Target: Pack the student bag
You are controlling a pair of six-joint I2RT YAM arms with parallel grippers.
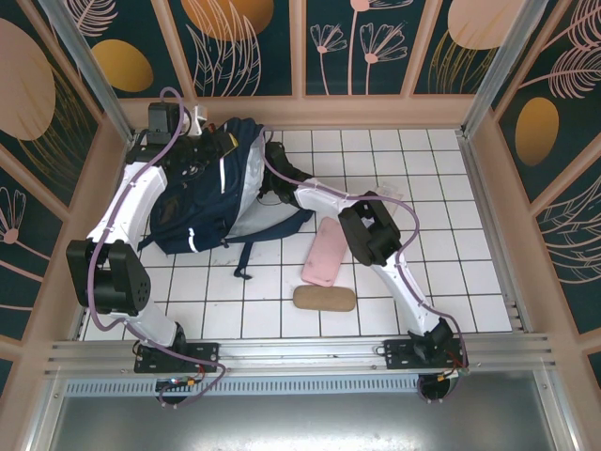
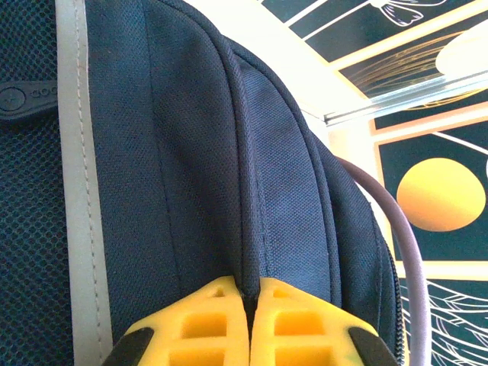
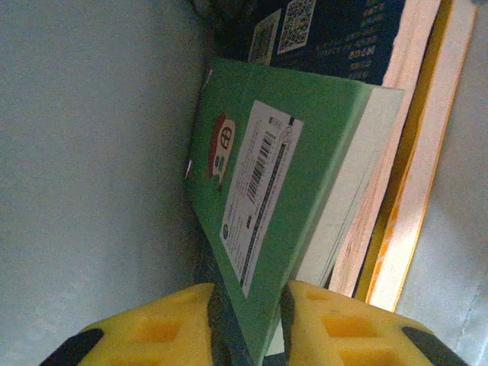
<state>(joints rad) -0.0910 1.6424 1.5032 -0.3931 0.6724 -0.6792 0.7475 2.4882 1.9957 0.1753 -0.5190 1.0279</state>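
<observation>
While pinching a seam of the student bag [image 1: 202,211], upper left of frame, with left gripper [image 2: 250,296] clenched, hold opening taut; ease green book [image 3: 305,130], grasped by right gripper [image 3: 248,303], flush beside stacked books [image 3: 412,152].

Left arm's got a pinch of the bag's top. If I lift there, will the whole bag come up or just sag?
Probably sags: the left gripper holds only a ridge of woven fabric on the student bag, so cloth should tent first. Likely heavy too, with a green book and others inside. The weave looks coarse, so slipping seems unlikely.
</observation>
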